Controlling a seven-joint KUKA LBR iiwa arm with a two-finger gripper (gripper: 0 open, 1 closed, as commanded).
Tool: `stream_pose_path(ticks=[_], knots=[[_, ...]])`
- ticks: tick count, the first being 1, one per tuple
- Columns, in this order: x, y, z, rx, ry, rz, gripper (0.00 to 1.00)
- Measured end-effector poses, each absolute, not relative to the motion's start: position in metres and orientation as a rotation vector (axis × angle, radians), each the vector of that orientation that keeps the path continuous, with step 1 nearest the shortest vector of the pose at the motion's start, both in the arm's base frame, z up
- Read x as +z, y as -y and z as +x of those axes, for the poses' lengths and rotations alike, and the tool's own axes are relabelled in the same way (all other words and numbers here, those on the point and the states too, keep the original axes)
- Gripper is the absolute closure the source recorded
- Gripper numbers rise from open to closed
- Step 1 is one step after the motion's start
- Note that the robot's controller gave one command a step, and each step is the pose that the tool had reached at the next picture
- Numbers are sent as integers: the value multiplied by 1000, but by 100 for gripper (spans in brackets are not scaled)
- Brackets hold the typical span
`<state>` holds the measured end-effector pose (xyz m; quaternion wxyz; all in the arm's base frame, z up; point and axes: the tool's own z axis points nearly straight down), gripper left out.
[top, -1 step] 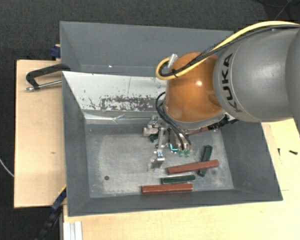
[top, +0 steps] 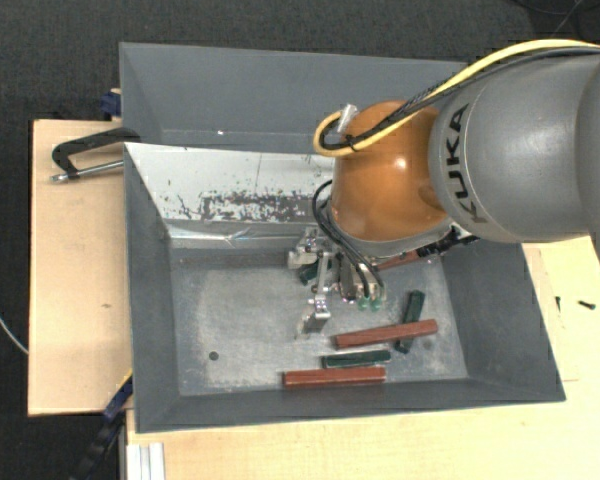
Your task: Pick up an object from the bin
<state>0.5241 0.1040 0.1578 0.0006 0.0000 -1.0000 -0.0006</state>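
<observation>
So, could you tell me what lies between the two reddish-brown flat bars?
In the camera view, a dark green flat bar lies between them.

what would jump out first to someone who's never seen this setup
The big grey arm with its orange wrist cover reaches in from the right over the grey bin, its tool down near the middle of the floor. In front of the tool lie a reddish-brown bar by the front wall, a second bar just behind it, and a dark green stick.
</observation>
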Motion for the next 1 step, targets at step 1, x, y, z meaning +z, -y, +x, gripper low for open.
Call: stream_pose_path(ticks=[1], knots=[[99,-54,527,-2,3143,137,0]])
